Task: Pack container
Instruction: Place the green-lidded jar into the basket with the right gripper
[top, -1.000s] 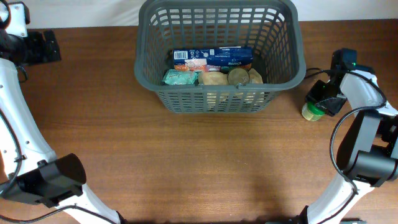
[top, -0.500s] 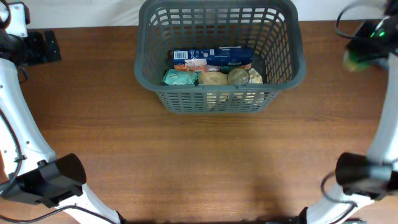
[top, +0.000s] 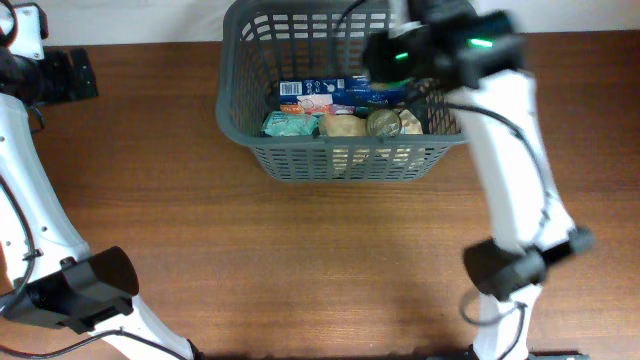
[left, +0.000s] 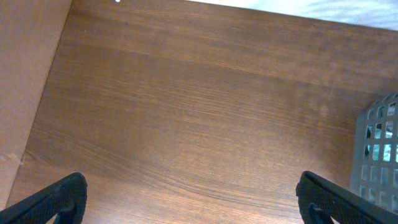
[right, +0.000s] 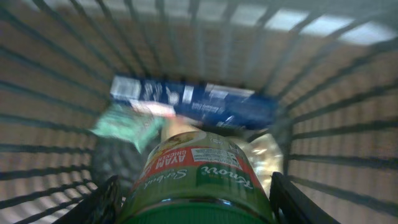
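The jar (right: 198, 180) hangs over the container (top: 345, 160), seemingly above the box (top: 340, 92) inside.

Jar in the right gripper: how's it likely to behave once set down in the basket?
Cylindrical, so the jar would probably roll if laid sideways. Packages cover the container floor, so upright it may tip. Looks rigid, not squashy.
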